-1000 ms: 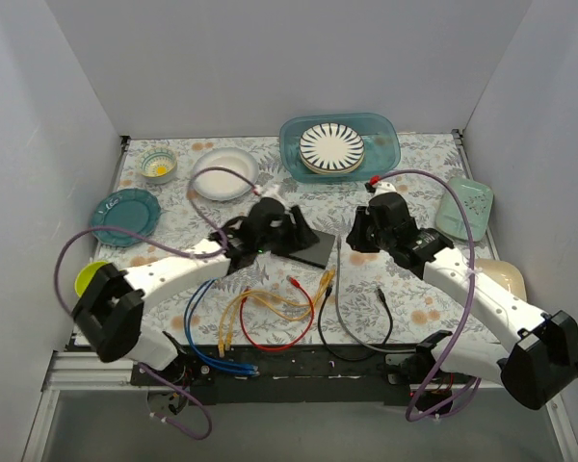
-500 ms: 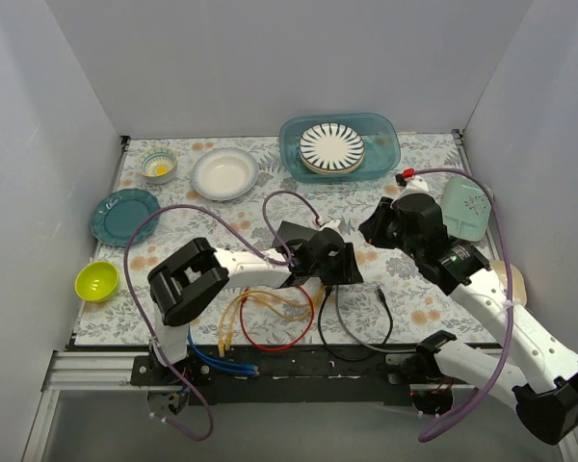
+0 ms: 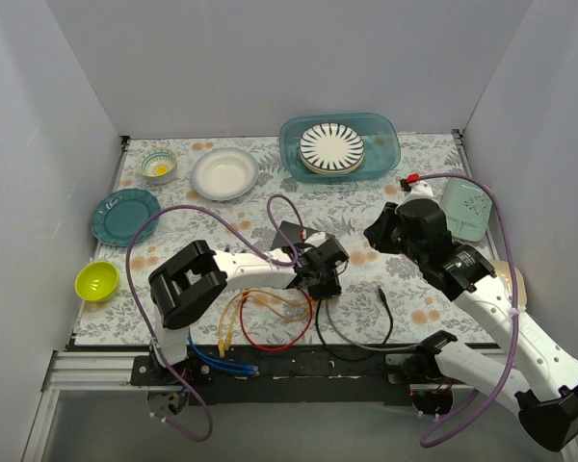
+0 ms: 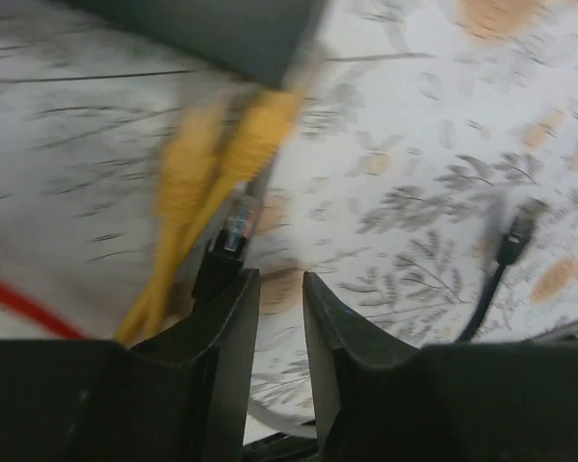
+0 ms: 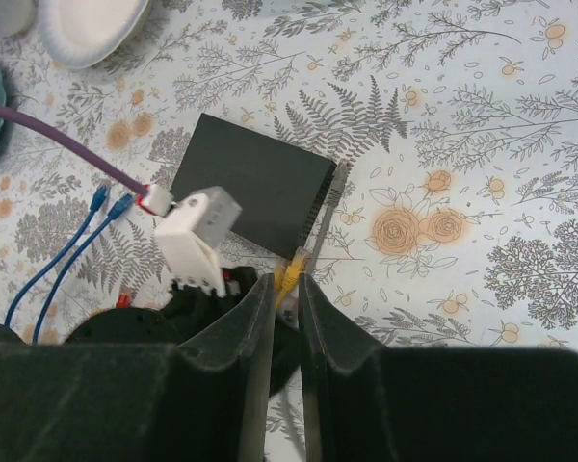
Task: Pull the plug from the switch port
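1. Near edge, top view: a red lead [image 3: 270, 344], blue leads [image 3: 217, 361] and yellow leads [image 3: 255, 306] are lying looped at 6 o'clock of the switch [image 3: 290, 232]. Any arm backing toward its base is likely snagging these loops and dragging them along.
2. The left fingers [image 4: 277, 282] are sitting just past that tangle, parted by a narrow slot showing bare worktop [image 4: 414, 125]. A black-booted plug [image 4: 233, 229] with a clear tip is resting against one fingertip. It is looking free of the box, though blur is hiding detail. Cannot tell whether it is pinched or only leaning there. If only leaning, it is liable to be slipping off on the next move.
3. Two yellow plugs [image 4: 255, 140] are running into the switch's socket edge right beside it. A sideways tug is risking catching them.
4. The switch is lying flat mid-worktop, sockets facing about 5 o'clock. Nothing is pinning it, so a hard pull is probably skating it along.
5. The right fingers [image 5: 279, 284] are hovering above it, narrowly parted, grasping nothing.
6. Room: open worktop is lying at 3 to 4 o'clock, bar a loose black plug [image 4: 518, 231]. The white bowl [image 3: 224, 173] and teal tub [image 3: 385, 144] are standing well apart around 12 o'clock, with walls closing in the sides.
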You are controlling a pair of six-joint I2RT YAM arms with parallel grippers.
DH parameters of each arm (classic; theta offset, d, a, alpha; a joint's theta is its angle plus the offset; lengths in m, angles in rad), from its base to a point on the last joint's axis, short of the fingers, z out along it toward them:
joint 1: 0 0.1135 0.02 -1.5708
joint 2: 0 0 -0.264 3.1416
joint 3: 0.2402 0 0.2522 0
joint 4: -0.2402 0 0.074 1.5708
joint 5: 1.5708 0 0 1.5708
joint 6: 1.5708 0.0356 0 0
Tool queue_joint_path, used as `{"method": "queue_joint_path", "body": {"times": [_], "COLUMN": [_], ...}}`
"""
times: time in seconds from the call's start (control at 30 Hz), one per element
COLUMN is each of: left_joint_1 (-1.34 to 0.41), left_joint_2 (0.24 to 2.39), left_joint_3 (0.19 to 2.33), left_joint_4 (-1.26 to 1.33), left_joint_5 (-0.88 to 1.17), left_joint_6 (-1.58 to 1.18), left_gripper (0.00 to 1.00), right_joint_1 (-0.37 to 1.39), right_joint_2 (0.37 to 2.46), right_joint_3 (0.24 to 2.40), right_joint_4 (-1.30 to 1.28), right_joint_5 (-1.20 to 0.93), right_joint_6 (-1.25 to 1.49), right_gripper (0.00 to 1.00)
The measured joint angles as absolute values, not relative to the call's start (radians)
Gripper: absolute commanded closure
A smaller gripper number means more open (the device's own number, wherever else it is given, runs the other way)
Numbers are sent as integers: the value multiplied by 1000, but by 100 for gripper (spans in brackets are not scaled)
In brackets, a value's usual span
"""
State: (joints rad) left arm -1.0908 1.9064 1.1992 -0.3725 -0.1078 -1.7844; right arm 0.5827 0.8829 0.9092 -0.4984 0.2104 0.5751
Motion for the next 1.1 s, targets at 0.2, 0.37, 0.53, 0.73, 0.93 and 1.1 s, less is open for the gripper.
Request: {"method": "queue_joint_path", "body": {"times": [0.2,0.37,0.53,0.73,0.93,1.1], "left_joint_1": [-943,-764,-533,-287,-117,14], "left_joint_2": [1758,1597,1475,1499,1596,1605], "left_joint_3": [1065,915,799,815,908,923], "left_joint_4": [-625,-787,-882,-911,-914,-903], "left_joint_5": [-127,-148,-150,-138,-104,-118], "left_joint_6": [-1955,-1992,-1996,-1996,-1947,-1902], "left_gripper": [76,73,70,69,70,71], "right_joint_1": [583,583,582,577,577,574], "right_joint_2": [856,857,857,857,855,850], "right_joint_3": [860,841,818,800,782,770], "right_joint_4": [-496,-489,-482,-476,-476,-477], "right_joint_5": [205,195,176,154,150,151], "right_joint_6": [577,586,600,607,607,607], "right_gripper": [77,78,78,78,78,78]}}
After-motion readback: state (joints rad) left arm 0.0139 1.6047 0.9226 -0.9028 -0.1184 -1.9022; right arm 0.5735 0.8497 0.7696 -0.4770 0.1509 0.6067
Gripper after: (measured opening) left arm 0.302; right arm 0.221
